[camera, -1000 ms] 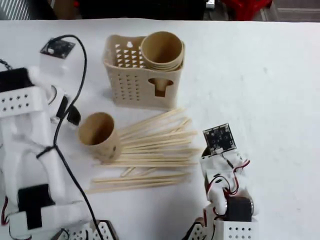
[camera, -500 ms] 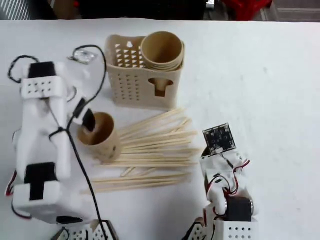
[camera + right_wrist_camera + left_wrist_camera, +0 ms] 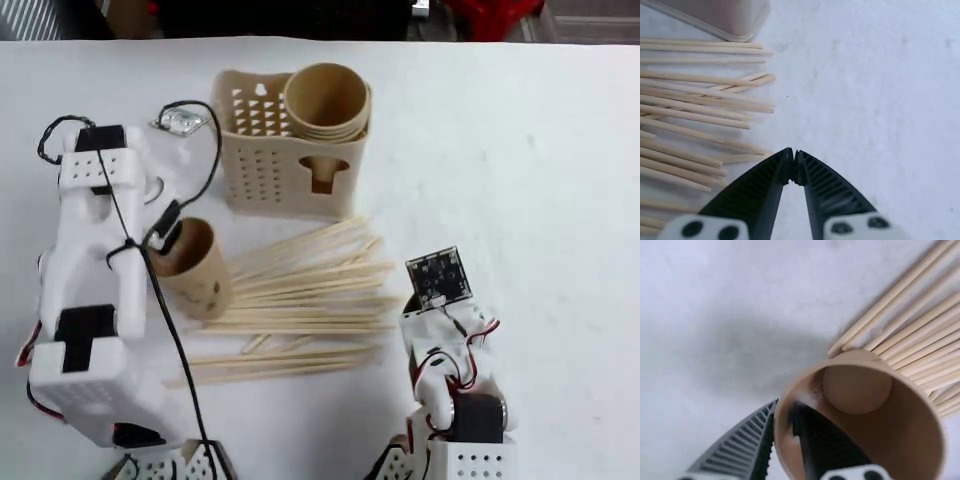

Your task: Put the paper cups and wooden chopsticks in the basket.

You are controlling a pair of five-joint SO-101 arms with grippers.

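Paper cup point(image 3: 860, 390) sits clamped by its rim in left pincer point(image 3: 783, 409); right pincer point(image 3: 792, 167) closed beside chopsticks point(image 3: 690, 100).

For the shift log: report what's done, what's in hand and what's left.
Done: stacked cups sit in the basket. In hand: the left gripper pinches the loose cup by its wall, one finger inside. Left: that cup and all the chopsticks, lying on the table; the right gripper is shut beside them.
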